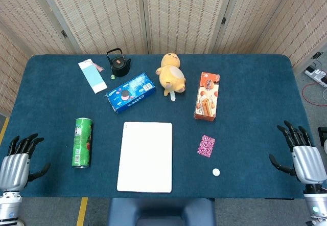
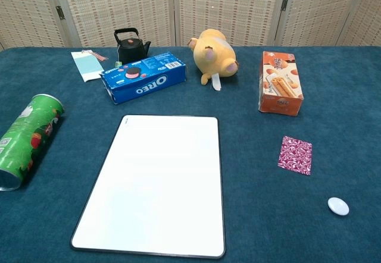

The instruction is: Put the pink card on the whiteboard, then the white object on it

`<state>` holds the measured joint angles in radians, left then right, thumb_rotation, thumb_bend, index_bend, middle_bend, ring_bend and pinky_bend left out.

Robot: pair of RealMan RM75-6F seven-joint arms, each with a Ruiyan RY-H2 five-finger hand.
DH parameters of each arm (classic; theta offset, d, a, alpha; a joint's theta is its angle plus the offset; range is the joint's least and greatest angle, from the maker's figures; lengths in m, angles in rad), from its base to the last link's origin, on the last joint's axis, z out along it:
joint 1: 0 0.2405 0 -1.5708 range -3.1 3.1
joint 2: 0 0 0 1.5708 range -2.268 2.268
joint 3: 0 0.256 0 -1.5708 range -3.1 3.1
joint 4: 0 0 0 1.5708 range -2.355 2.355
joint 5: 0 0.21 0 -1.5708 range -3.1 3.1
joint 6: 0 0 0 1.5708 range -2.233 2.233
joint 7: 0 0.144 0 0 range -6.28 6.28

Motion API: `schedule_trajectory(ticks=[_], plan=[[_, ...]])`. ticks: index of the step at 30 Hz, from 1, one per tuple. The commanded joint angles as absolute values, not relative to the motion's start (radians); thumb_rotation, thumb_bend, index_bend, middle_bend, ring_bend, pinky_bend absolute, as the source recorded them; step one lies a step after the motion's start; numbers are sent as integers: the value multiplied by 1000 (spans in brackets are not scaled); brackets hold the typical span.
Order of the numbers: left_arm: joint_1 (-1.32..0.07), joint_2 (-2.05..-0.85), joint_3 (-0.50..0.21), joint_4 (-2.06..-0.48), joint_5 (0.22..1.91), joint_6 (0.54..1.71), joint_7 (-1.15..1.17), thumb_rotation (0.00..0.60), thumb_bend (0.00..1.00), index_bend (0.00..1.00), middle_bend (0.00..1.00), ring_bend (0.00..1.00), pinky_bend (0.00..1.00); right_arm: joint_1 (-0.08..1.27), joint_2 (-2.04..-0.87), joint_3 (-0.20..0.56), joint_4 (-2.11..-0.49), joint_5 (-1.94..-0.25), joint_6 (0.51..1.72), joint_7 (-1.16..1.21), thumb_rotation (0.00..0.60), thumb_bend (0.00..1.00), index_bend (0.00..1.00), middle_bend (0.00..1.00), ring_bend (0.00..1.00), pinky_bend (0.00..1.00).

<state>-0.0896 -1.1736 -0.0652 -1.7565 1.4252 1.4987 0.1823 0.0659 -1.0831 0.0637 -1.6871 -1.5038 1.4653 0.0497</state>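
Note:
The whiteboard (image 1: 145, 156) (image 2: 157, 181) lies flat near the table's front edge, bare. To its right lies the pink patterned card (image 1: 206, 146) (image 2: 295, 155). The small white round object (image 1: 216, 172) (image 2: 338, 206) sits just in front of the card. My left hand (image 1: 18, 160) hovers at the table's front left corner, fingers apart, holding nothing. At the front right edge is my right hand (image 1: 301, 154), also empty with spread fingers, well right of the card. The chest view shows neither hand.
A green chip can (image 1: 82, 141) (image 2: 25, 138) lies left of the whiteboard. Behind stand a blue Oreo box (image 1: 131, 92) (image 2: 143, 76), black teapot (image 1: 118, 64), yellow plush toy (image 1: 171, 73), orange snack box (image 1: 207, 96) (image 2: 280, 83) and a light-blue card (image 1: 92, 75).

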Motion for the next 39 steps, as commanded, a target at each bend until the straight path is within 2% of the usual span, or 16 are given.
schedule_trajectory(ticks=[1, 20, 26, 39], plan=[[-93, -1177, -67, -1754, 1420, 1493, 187, 600, 296, 229, 169, 178, 0, 72, -1087, 64, -1687, -1499, 1455, 43, 476, 362, 101, 63, 109, 0], [-96, -1176, -67, -1765, 1421, 1489, 192, 600, 296, 229, 169, 179, 0, 134, -1087, 54, -1716, -1541, 1382, -31, 477, 362, 100, 64, 108, 0], [-95, -1169, -61, -1782, 1436, 1493, 201, 600, 296, 230, 169, 179, 0, 209, -1097, 55, -1746, -1561, 1280, -117, 476, 362, 107, 63, 98, 0], [-72, -1148, -48, -1792, 1446, 1517, 187, 600, 296, 253, 169, 180, 0, 386, -1194, 71, -1762, -1421, 988, -273, 470, 362, 261, 53, 71, 0]])
